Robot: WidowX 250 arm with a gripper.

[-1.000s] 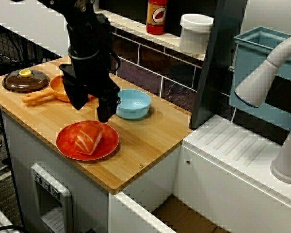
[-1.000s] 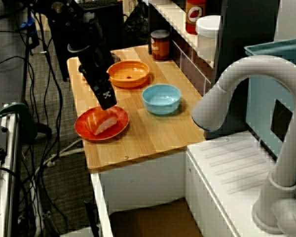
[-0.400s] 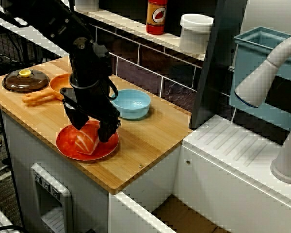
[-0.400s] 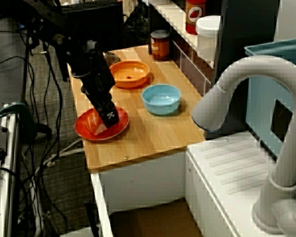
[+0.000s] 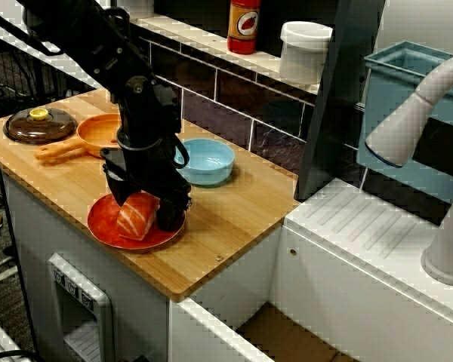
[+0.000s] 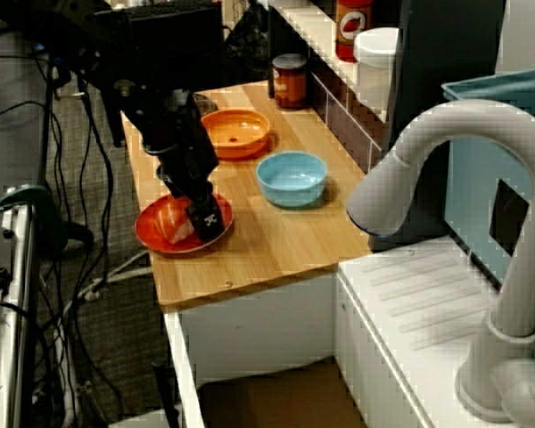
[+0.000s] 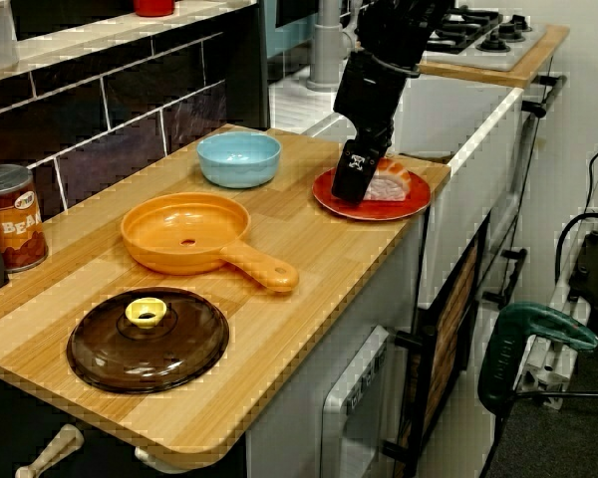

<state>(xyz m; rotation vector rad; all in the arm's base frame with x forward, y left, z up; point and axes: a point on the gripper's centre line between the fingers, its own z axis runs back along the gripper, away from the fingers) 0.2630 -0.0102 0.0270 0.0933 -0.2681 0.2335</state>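
Note:
My black gripper (image 5: 143, 215) is down on a red plate (image 5: 106, 230) near the counter's front edge. Its two fingers stand on either side of a piece of salmon (image 5: 136, 217), orange with white stripes, lying on the plate. The gap between the fingers is as wide as before, so the gripper is open. From the sink side, the gripper (image 6: 192, 223) covers the right part of the salmon (image 6: 173, 223) on the plate (image 6: 152, 236). From the pan end, one finger (image 7: 354, 174) stands left of the salmon (image 7: 389, 184); the other finger is hidden.
A light blue bowl (image 5: 208, 161) sits just behind the plate. Left of it lie an orange pan (image 5: 98, 132) and a brown lid (image 5: 39, 124). A bean can (image 7: 10, 217) stands by the tiled wall. A red bottle (image 5: 244, 26) and a white tub (image 5: 305, 51) are on the shelf. A grey faucet (image 5: 415, 105) is at the right.
The gripper has come down from above the plate until its fingers straddle the salmon. The salmon, plate and bowl have stayed in place.

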